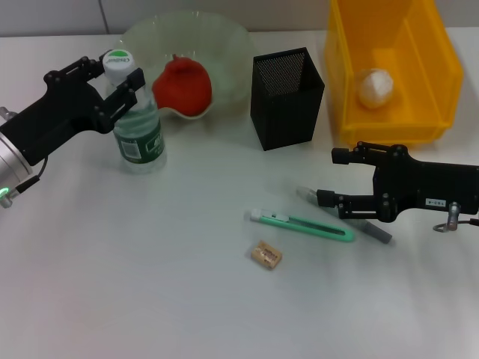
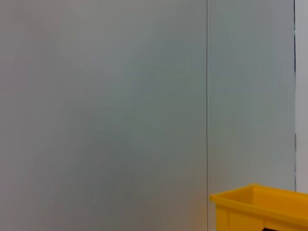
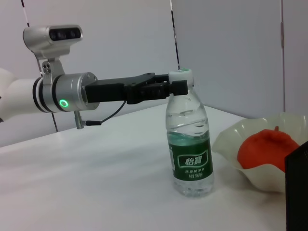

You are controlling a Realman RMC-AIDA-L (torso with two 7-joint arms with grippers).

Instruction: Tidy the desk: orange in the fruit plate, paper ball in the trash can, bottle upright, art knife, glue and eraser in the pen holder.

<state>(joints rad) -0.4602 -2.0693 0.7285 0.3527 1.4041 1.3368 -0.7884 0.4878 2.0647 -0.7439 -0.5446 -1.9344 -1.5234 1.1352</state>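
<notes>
A broad white worktop (image 1: 112,284) fills the scene, with pale grey wall panels behind it. On the robot's left, the bottle (image 1: 137,123) stands upright on the worktop, white cap on top, green label facing out. The left gripper (image 1: 120,78) is right at its neck, jaws set either side just under the cap; the right wrist view shows the dark fingers (image 3: 159,89) pressed against the neck, so the jaws look clenched on the bottle (image 3: 188,139). The left arm reaches in level from the side, a green light glowing on its silver wrist.

Just beyond the bottle sits the fruit plate (image 1: 224,52), pale green with a wavy rim, and the orange (image 1: 182,86) is lying inside it. Beside the plate, toward the right, the pen holder (image 1: 287,97) stands upright, and next to that the yellow trash can (image 1: 441,75) holds the paper ball (image 1: 375,87) on its floor. The left wrist view catches only wall and a corner of that yellow bin (image 2: 260,207).

Nearer the front, the art knife (image 1: 303,224) lies flat, its white tip pointing left. The eraser (image 1: 266,255) rests just in front of it, apart from it. The right gripper (image 1: 335,178) hangs low over the worktop in front of the trash can, jaws spread wide apart and holding nothing. The glue (image 1: 374,230) lies flat, partly hidden under the nearer finger, its far end just beside the knife's end.
</notes>
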